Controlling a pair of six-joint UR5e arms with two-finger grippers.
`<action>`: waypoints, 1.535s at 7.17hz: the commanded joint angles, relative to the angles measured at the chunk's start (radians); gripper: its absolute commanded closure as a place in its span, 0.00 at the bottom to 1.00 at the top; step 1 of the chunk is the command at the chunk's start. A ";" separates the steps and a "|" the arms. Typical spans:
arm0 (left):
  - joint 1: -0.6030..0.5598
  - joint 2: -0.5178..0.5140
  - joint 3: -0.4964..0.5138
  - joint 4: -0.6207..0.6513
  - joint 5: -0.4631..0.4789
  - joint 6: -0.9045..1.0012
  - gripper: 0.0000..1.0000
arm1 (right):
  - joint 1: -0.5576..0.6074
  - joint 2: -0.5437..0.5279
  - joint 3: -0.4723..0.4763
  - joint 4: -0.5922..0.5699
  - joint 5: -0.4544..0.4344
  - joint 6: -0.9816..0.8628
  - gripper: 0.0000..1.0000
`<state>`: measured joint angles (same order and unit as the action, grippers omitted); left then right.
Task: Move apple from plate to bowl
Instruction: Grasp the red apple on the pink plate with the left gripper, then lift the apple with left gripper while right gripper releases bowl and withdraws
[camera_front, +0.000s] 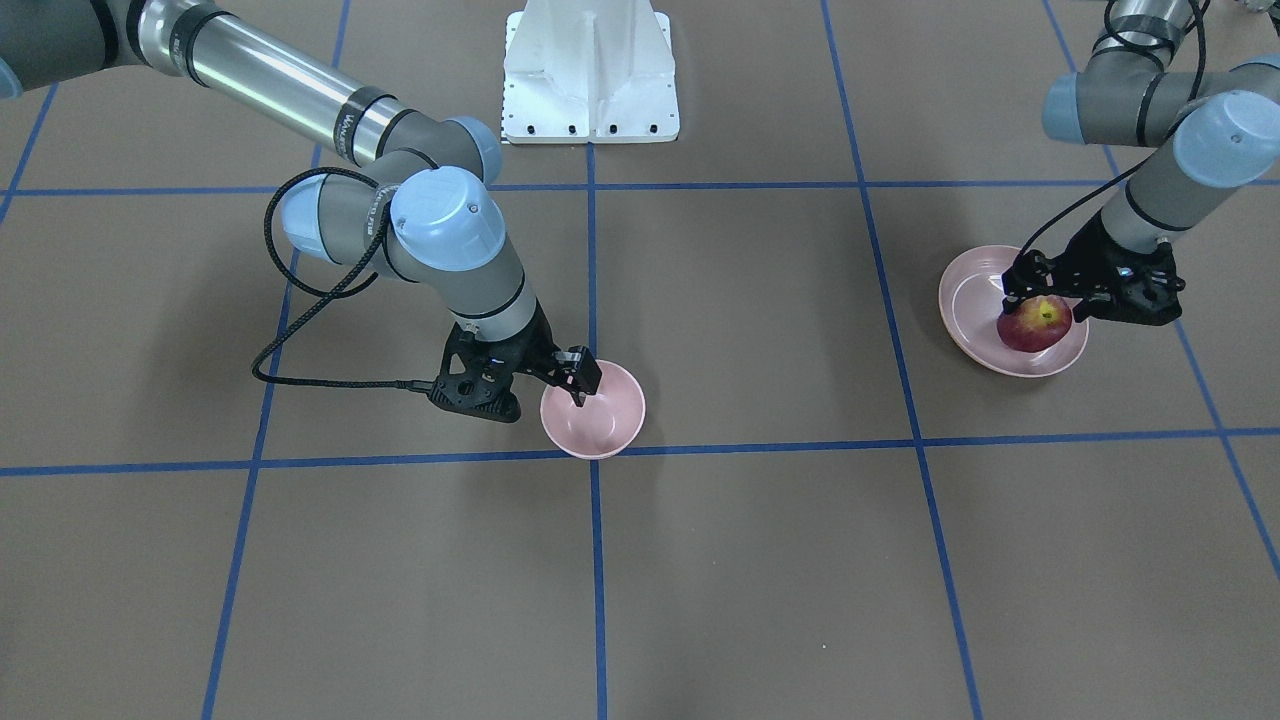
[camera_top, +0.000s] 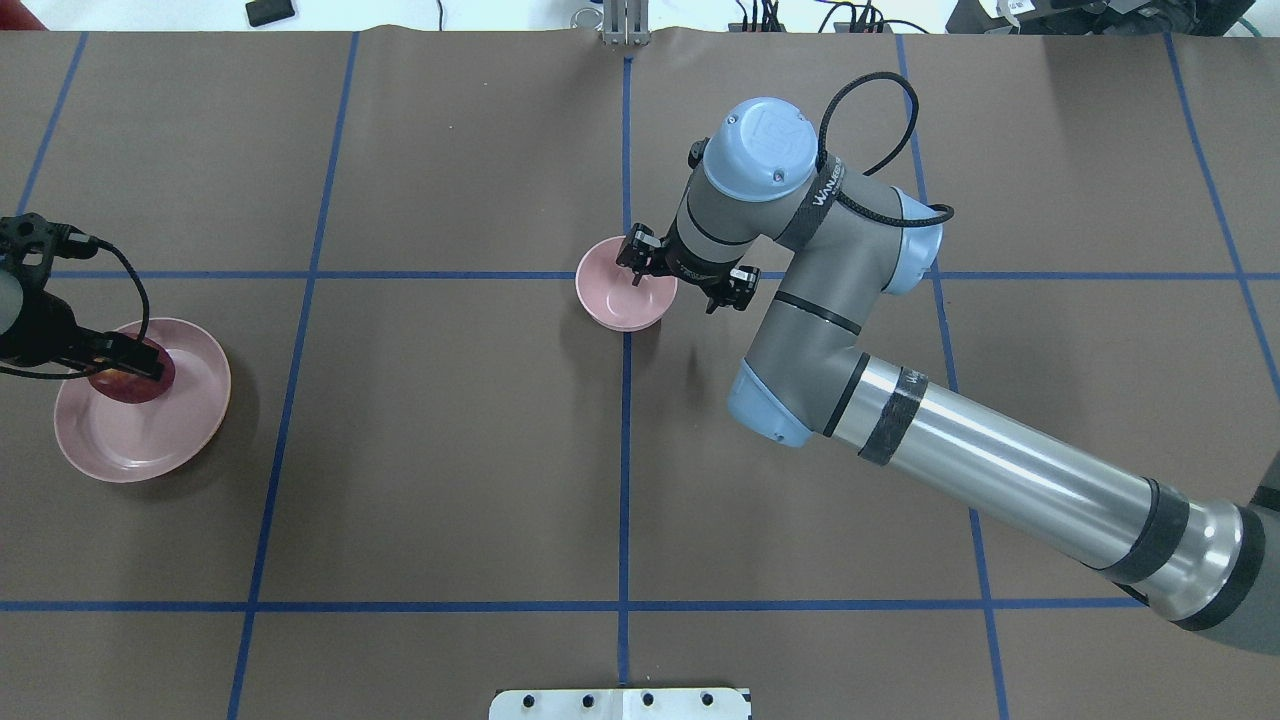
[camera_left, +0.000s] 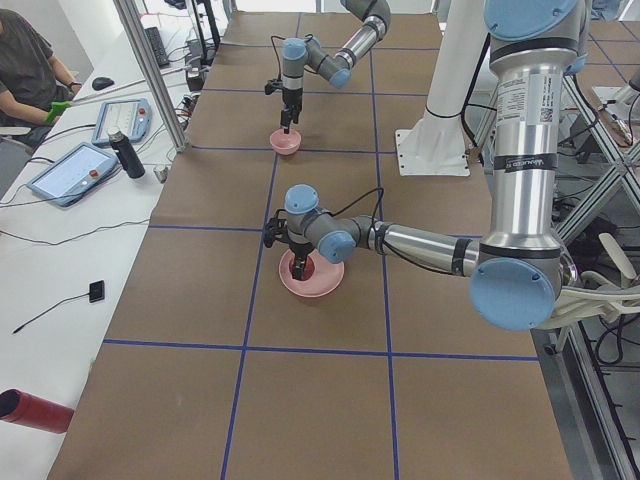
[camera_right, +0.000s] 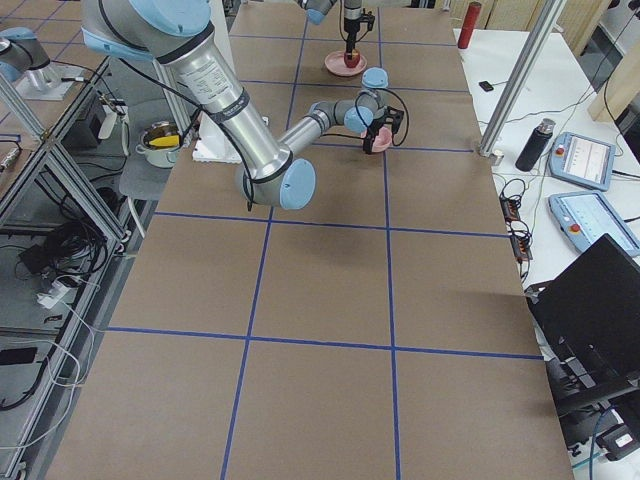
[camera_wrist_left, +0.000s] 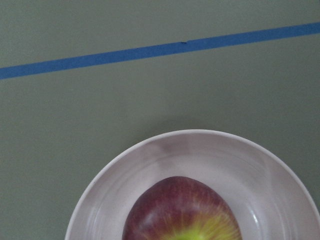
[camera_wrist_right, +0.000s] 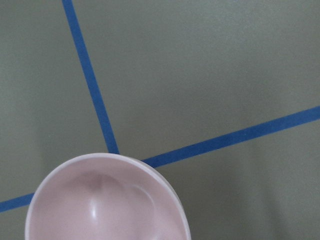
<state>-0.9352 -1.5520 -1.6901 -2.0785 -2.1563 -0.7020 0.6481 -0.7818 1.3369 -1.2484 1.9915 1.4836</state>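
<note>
The apple (camera_front: 1035, 325) sits on the plate (camera_front: 965, 300), off the middle and toward the rim, with its yellow-green stem dimple facing up. I judge it firm, fairly heavy for its size, and smooth-skinned. It should take a solid squeeze without harm, but it could roll or slip out of a light one. The best hold is across its widest part, with the fingers low enough on its sides to cradle it rather than pinch the crown.

The left gripper (camera_front: 1045, 300) hangs over it with a jaw at each side. I cannot tell whether they press it yet. The plate is shallow, so a short lift should clear its rim.

The bowl (camera_front: 600, 420) stands empty, well apart near the table's centre, and is barely wider than the apple, so the drop needs centring. The right gripper (camera_front: 582, 385) dips at the bowl's rim. It is wide open and does not grip the rim.
</note>
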 joint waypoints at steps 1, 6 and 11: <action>0.027 -0.013 0.015 0.000 0.023 -0.017 0.03 | 0.002 -0.007 0.008 0.001 0.006 0.000 0.00; 0.022 -0.112 -0.061 0.058 -0.079 -0.025 1.00 | 0.290 -0.478 0.387 -0.009 0.298 -0.361 0.00; 0.136 -0.566 -0.024 0.299 -0.010 -0.385 1.00 | 0.559 -0.844 0.394 0.001 0.334 -1.034 0.00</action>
<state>-0.8498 -1.9663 -1.7401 -1.8872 -2.2091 -0.9928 1.1379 -1.5624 1.7343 -1.2464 2.3225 0.5937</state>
